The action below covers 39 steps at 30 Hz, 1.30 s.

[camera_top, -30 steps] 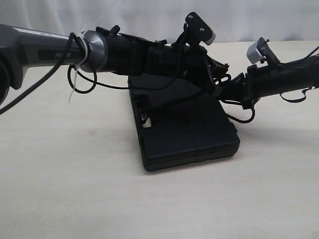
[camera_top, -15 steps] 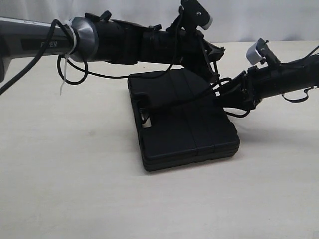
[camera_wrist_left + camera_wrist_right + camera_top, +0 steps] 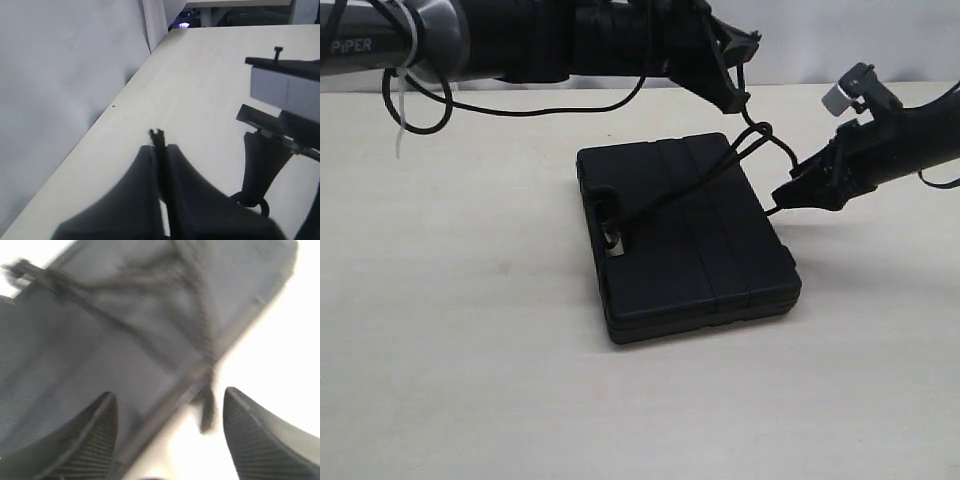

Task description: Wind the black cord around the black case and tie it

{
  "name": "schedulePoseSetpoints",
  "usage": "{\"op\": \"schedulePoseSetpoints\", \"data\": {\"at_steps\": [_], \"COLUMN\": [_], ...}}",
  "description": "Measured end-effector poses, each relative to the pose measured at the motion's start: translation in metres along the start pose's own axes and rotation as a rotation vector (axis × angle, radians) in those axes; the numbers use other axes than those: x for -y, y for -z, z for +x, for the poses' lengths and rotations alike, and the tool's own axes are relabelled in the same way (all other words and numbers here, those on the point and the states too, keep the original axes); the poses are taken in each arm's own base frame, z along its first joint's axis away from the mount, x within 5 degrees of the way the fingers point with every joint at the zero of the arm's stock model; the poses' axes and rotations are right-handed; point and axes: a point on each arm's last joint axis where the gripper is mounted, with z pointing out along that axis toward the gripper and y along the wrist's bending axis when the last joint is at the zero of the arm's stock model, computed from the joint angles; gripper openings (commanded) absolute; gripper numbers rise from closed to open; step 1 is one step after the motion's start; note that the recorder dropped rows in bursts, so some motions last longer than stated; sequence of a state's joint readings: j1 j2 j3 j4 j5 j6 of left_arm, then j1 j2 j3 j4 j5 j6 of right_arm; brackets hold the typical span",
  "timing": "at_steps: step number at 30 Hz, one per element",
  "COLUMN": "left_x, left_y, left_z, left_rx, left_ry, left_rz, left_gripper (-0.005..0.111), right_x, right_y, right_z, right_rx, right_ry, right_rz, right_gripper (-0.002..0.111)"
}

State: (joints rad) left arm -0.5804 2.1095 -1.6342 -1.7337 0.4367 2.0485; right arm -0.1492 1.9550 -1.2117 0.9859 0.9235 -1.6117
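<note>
The black case [image 3: 690, 250] lies flat in the middle of the table. The black cord [image 3: 757, 128] runs from the case's handle cut-out [image 3: 613, 228] diagonally over the lid and rises off the far right corner to my left gripper [image 3: 740, 98]. That gripper [image 3: 160, 146] is shut on the cord, whose frayed end [image 3: 157, 132] pokes out past the fingertips. My right gripper [image 3: 783, 195] hovers open beside the case's right edge. In the right wrist view its jaws [image 3: 169, 396] stand wide with nothing gripped. The cord [image 3: 202, 335] crosses the case [image 3: 90, 350] there, and a short piece hangs over the edge between the fingers.
The pale table [image 3: 470, 350] spreads all around the case. A white curtain [image 3: 60, 75] backs the table's far edge. The right arm's wrist camera [image 3: 285, 90] sits close to the left gripper. Glossy arm cables with a white zip tie [image 3: 400, 130] hang under the left arm.
My right gripper has opened, let go of the cord and drawn back to the right. The left arm has risen, pulling the cord's end up.
</note>
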Motion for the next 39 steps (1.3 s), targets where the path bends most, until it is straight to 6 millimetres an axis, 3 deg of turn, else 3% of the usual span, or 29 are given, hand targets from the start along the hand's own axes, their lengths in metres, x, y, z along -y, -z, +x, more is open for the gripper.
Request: {"op": "schedulePoseSetpoints", "data": {"at_steps": [9,18,23,27,35,39], "left_x": [0.002,0.009,0.01,0.013,0.018,0.018], "left_y": [0.002,0.003,0.003,0.003,0.004,0.005], "left_z": [-0.004,-0.003,-0.003,-0.004,-0.006,-0.008], "left_rx": [0.015,0.0,0.002,0.012,0.033,0.041], "left_ry": [-0.009,-0.055,-0.057,-0.056,-0.056,-0.047], "left_rz": [0.02,0.096,0.113,0.14,0.195,0.193], "left_gripper": [0.0,0.0,0.0,0.0,0.0,0.0], "right_x": [0.007,-0.017,-0.025,-0.025,-0.023,-0.017], "right_y": [0.003,0.031,0.026,0.009,-0.009,-0.026], "right_z": [0.002,-0.031,-0.043,-0.044,-0.039,-0.026], "right_rx": [-0.028,0.137,0.202,0.17,0.106,0.053], "right_ry": [-0.081,-0.055,-0.022,-0.023,-0.011,-0.01], "right_rz": [0.096,0.029,0.008,0.139,0.344,0.33], "right_gripper": [0.058,0.058,0.053,0.044,0.006,0.005]}}
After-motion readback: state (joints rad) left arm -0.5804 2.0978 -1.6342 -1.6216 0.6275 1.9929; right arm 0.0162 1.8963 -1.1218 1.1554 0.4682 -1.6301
